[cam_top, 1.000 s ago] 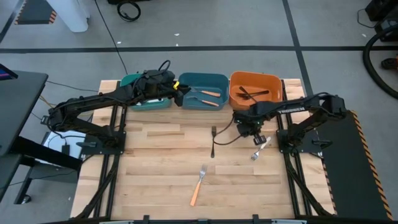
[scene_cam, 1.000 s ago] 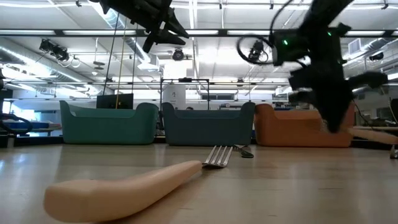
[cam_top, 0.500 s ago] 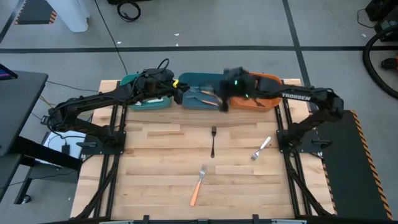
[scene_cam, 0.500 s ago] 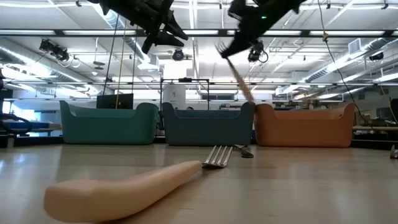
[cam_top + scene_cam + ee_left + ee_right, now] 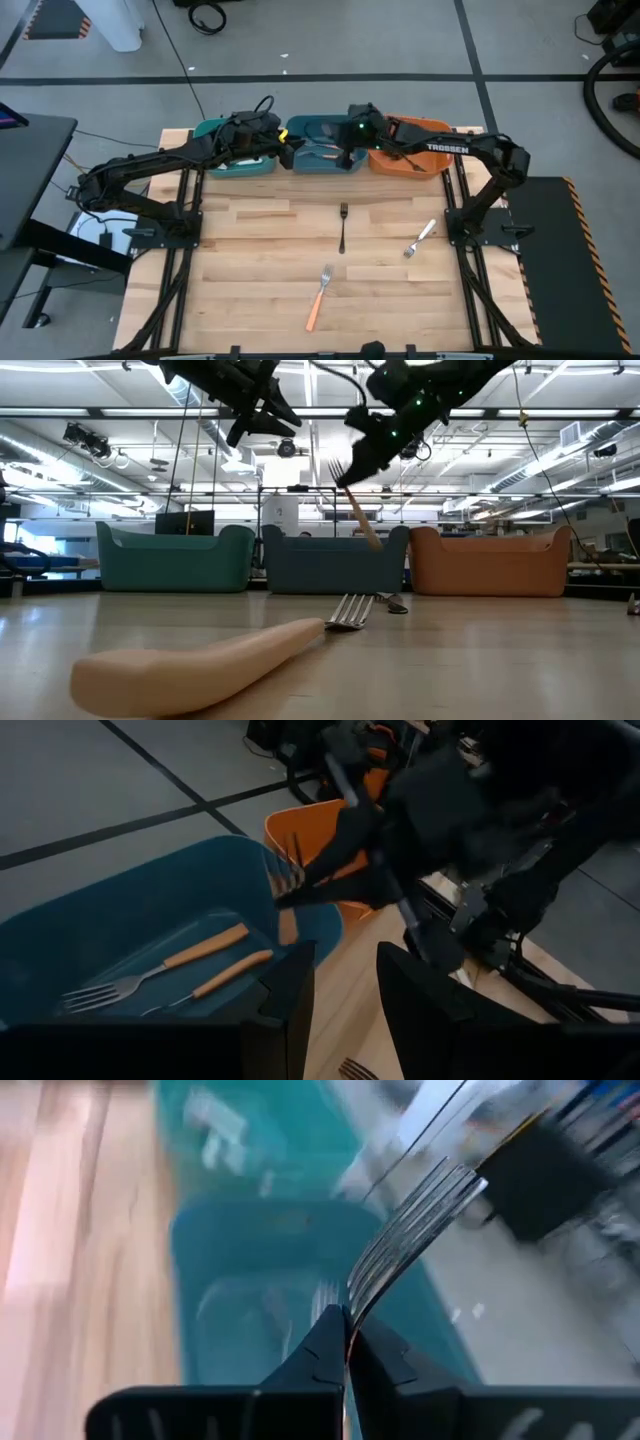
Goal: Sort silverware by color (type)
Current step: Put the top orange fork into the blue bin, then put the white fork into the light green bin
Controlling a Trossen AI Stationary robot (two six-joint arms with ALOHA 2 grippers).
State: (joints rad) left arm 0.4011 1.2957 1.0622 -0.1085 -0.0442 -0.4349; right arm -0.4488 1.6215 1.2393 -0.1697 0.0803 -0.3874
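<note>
While the right hand (image 5: 352, 472) hangs over the blue bin (image 5: 310, 133) at the upper middle of the high view, its fingers are pinched tight on an orange-handled fork (image 5: 355, 510), held tines up with the handle sloping down toward the bin's right end, a pose that suits a drop into the bin. That bin already holds 2 orange-handled forks (image 5: 175, 970) lying side by side on its floor, so the held one seems destined to join its own kind. The orange bin (image 5: 425, 130) to its right carries black forks, mostly hidden under the right arm, and the teal bin (image 5: 208, 130) at the left is largely covered by the left arm. The left hand (image 5: 345, 975) waits above the gap between the teal and blue bins, its 2 fingers parted and holding nothing. On the tabletop (image 5: 250, 250) 3 pieces are left unsorted: a black fork (image 5: 343, 225) in the centre, a silver fork (image 5: 420, 238) to the right of it, and another orange-handled fork (image 5: 319, 297) nearer the lower edge, each well apart from the others, which should leave room for a clean pick.
</note>
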